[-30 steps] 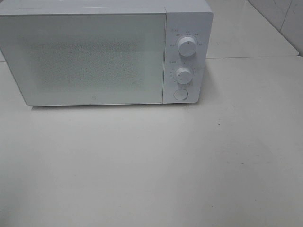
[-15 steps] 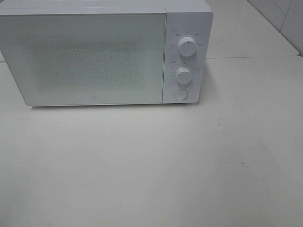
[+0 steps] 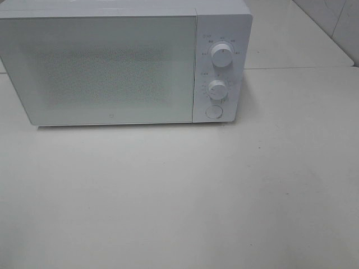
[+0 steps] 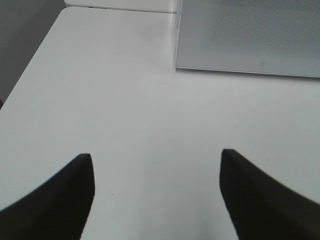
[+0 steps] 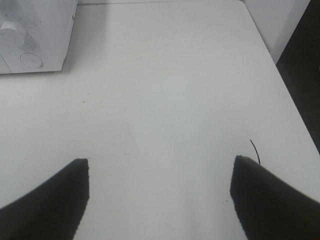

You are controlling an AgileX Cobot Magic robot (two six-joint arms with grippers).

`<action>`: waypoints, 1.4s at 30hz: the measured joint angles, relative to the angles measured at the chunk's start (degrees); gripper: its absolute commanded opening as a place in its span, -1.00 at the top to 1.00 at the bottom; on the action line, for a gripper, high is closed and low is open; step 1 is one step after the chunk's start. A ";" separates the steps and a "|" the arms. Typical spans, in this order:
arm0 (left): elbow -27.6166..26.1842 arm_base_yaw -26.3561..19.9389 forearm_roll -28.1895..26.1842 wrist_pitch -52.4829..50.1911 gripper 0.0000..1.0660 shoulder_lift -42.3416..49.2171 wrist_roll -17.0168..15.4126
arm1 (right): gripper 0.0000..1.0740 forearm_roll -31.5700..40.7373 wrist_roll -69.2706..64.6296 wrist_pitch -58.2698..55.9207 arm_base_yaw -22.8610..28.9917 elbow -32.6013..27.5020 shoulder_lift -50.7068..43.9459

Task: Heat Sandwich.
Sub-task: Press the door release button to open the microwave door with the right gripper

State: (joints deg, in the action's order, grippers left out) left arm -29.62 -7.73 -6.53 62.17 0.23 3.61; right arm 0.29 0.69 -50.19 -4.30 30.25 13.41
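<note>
Sandwich is not showing in any view, so its place cannot be told. Left gripper [image 4: 156,152] and right gripper [image 5: 160,158] are hanging wide open over the white table [image 3: 179,196], holding nothing. Farther back, the microwave [image 3: 223,25] is sitting with its door [image 3: 101,70] shut.

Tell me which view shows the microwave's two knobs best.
The exterior high view: upper knob and lower knob both face the camera, whole. The right wrist view catches only one knob, at the frame's edge; the left wrist view shows just the microwave door.

White microwave [image 3: 221,22], white knobs [image 3: 222,56]; door [image 3: 106,70] pale grey-green, fine dotted mesh. Table [image 3: 179,196] off-white.
</note>
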 measured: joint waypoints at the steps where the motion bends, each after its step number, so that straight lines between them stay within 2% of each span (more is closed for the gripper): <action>1: 0.00 0.00 0.00 0.00 -0.27 0.00 0.00 | -0.42 0.29 0.00 0.11 0.00 0.00 -1.20; 16: 0.00 0.00 0.00 0.00 -0.27 0.00 0.00 | -0.42 1.72 0.97 -0.06 0.00 -0.40 -13.18; 28: 0.00 0.00 0.00 0.00 -0.27 0.00 0.00 | -0.41 1.95 1.72 -0.46 0.23 -0.40 -13.87; 35: 0.00 0.00 0.00 0.00 -0.27 0.00 0.00 | -0.41 1.78 2.12 -1.32 4.98 -0.40 -13.87; 42: 0.00 0.00 0.00 0.00 -0.27 0.00 0.00 | -0.41 0.40 2.23 -6.59 5.73 -1.09 -13.87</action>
State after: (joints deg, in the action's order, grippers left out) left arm -29.62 -7.73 -6.53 62.17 0.23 3.61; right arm 0.69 2.92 -56.78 1.43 29.16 -0.46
